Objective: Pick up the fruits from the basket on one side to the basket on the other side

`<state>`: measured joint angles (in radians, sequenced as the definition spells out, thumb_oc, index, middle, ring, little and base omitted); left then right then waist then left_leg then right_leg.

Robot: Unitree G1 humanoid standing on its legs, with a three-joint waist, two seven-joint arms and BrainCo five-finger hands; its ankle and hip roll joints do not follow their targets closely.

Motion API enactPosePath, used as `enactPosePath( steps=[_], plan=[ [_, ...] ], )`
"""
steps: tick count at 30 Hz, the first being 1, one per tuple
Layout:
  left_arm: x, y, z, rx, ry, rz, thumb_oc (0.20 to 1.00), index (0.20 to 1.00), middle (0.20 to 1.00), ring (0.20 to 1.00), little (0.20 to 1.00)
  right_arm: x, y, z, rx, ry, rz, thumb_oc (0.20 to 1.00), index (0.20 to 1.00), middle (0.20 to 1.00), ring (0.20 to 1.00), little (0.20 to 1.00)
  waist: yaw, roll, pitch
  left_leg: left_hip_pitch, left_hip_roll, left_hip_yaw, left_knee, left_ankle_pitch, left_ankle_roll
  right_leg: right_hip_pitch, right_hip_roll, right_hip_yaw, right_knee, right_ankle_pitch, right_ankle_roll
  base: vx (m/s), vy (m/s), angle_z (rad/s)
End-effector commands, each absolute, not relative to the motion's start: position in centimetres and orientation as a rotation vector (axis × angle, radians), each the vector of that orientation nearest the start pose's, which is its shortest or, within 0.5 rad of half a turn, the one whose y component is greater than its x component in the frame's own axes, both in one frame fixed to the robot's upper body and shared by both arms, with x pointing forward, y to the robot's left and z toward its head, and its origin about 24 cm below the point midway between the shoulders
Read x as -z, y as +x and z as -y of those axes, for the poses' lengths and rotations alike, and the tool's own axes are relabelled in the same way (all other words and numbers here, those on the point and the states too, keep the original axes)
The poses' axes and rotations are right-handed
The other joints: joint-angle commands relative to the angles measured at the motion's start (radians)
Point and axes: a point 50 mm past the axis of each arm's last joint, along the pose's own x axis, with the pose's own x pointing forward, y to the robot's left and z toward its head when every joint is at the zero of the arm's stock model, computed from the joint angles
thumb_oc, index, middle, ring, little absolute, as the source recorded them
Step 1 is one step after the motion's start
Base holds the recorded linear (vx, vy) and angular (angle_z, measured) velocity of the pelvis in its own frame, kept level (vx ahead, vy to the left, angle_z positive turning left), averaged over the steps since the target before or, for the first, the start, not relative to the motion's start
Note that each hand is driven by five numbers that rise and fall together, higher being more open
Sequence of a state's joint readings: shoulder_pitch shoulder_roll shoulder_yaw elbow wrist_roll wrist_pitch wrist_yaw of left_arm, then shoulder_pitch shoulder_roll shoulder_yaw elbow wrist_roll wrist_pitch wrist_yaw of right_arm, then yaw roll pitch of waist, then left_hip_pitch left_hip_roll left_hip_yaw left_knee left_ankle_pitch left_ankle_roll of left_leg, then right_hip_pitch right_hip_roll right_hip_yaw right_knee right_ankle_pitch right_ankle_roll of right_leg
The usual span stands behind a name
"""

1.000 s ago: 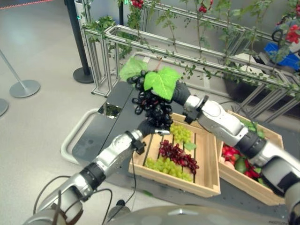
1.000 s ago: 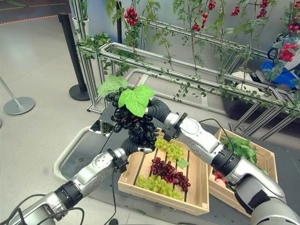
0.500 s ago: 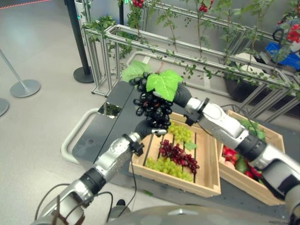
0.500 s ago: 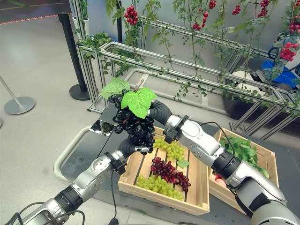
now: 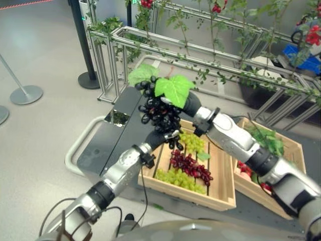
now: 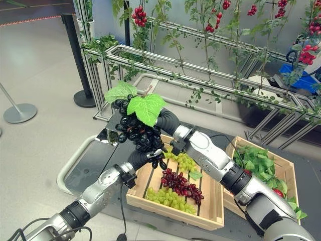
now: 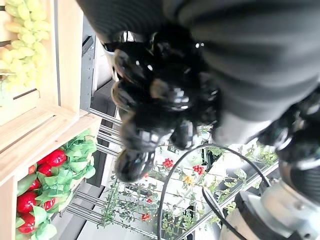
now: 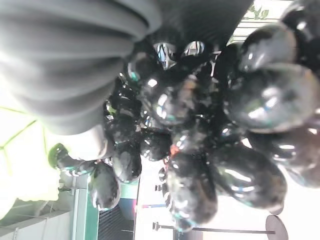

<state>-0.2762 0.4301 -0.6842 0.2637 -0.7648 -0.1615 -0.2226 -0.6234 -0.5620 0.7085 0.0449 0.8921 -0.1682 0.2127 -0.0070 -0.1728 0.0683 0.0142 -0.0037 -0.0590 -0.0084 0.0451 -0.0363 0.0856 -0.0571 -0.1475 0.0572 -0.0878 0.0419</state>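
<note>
A black grape bunch (image 5: 159, 111) with two green leaves (image 5: 174, 89) hangs in the air above the far left corner of the left wooden crate (image 5: 226, 165). My right hand (image 5: 189, 103) holds the bunch's top from the right, its fingers mostly under the leaf. From below, my left hand (image 5: 158, 138) reaches up with its fingers (image 5: 173, 134) curled on the bunch's lower end; a few grapes dangle under them. The grapes (image 8: 200, 150) show close up in both wrist views. The left crate holds green grapes (image 5: 193, 142) and red grapes (image 5: 190, 165). The right crate (image 5: 296, 150) holds red fruits (image 7: 30, 200) and green leaves.
Both crates sit on a dark table (image 5: 108, 140) with a rounded rail. Behind stands an aluminium frame (image 5: 200, 55) hung with vines and red berries. A black post (image 5: 83, 40) and a silver stand base (image 5: 26, 94) are on the floor at left.
The bunch has stayed in about the same place with my right hand. My left hand has closed higher on its lower end, so a few grapes now hang below its fingers.
</note>
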Motion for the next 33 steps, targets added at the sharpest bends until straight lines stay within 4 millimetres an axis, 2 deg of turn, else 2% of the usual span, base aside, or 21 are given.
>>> enactPosePath(
  steps=[1,15,20,21,27,30,32,33],
  plan=[
    [-3.5,27.4,-9.0,0.683,-0.258,-0.070,0.200,0.200,0.200,0.200,0.200,-17.1,29.3,6.8,-0.936,0.201,0.363,0.200,0.200,0.200,0.200,0.200,0.017,-0.012,-0.040,0.006,-0.024,-0.005,0.052,-0.076,0.035,-0.090,-0.035,0.003,0.048,0.114,0.078,0.00,0.000,0.00],
    [-3.1,27.3,-9.0,0.676,-0.254,-0.078,0.200,0.200,0.200,0.200,0.200,-16.5,29.1,6.6,-0.934,0.245,0.341,0.200,0.200,0.200,0.200,0.200,0.018,-0.011,-0.035,0.005,-0.024,-0.006,0.055,-0.078,0.036,-0.092,-0.036,0.003,0.050,0.114,0.078,0.00,0.000,0.00],
    [-3.0,27.2,-9.6,0.657,-0.250,-0.080,0.200,0.200,0.200,0.200,0.200,-16.4,29.1,7.2,-0.926,0.222,0.339,0.200,0.200,0.200,0.200,0.200,0.019,-0.012,-0.035,0.004,-0.024,-0.005,0.056,-0.078,0.036,-0.094,-0.037,0.001,0.052,0.114,0.078,0.00,0.000,0.00],
    [-3.1,27.3,-9.9,0.652,-0.240,-0.069,0.200,0.200,0.200,0.200,0.200,-16.4,29.0,7.5,-0.944,0.188,0.336,1.000,1.000,1.000,1.000,1.000,0.019,-0.012,-0.035,0.004,-0.024,-0.005,0.055,-0.078,0.036,-0.094,-0.036,0.002,0.052,0.114,0.079,0.00,0.000,0.00],
    [-3.4,27.3,-10.7,0.635,-0.230,-0.048,0.200,0.200,0.200,0.200,0.200,-16.7,28.9,9.2,-0.935,0.126,0.340,1.000,1.000,1.000,1.000,1.000,0.018,-0.011,-0.034,0.003,-0.025,-0.006,0.055,-0.078,0.035,-0.094,-0.037,0.001,0.050,0.113,0.080,0.00,0.000,0.00],
    [-3.6,27.3,-12.0,0.606,-0.218,-0.030,0.200,0.200,0.200,0.200,0.200,-16.5,28.9,11.6,-0.872,0.089,0.340,1.000,1.000,1.000,1.000,1.000,0.017,-0.009,-0.035,0.002,-0.026,-0.005,0.056,-0.079,0.035,-0.094,-0.038,0.000,0.049,0.114,0.082,0.00,0.000,0.00],
    [-3.6,27.3,-12.5,0.597,-0.215,-0.028,0.200,0.200,0.200,0.200,0.200,-16.7,28.9,12.2,-0.860,0.059,0.347,1.000,1.000,1.000,1.000,1.000,0.016,-0.008,-0.036,0.003,-0.025,-0.005,0.056,-0.079,0.035,-0.095,-0.038,0.000,0.050,0.114,0.083,0.00,0.001,0.02],
    [-3.6,27.2,-13.1,0.582,-0.216,-0.024,0.200,0.200,0.200,0.200,0.200,-16.4,29.0,13.8,-0.803,0.059,0.337,1.000,1.000,1.000,1.000,1.000,0.014,-0.007,-0.038,0.004,-0.026,-0.004,0.056,-0.081,0.034,-0.094,-0.039,-0.002,0.049,0.114,0.084,0.00,0.000,0.00]
  ],
)
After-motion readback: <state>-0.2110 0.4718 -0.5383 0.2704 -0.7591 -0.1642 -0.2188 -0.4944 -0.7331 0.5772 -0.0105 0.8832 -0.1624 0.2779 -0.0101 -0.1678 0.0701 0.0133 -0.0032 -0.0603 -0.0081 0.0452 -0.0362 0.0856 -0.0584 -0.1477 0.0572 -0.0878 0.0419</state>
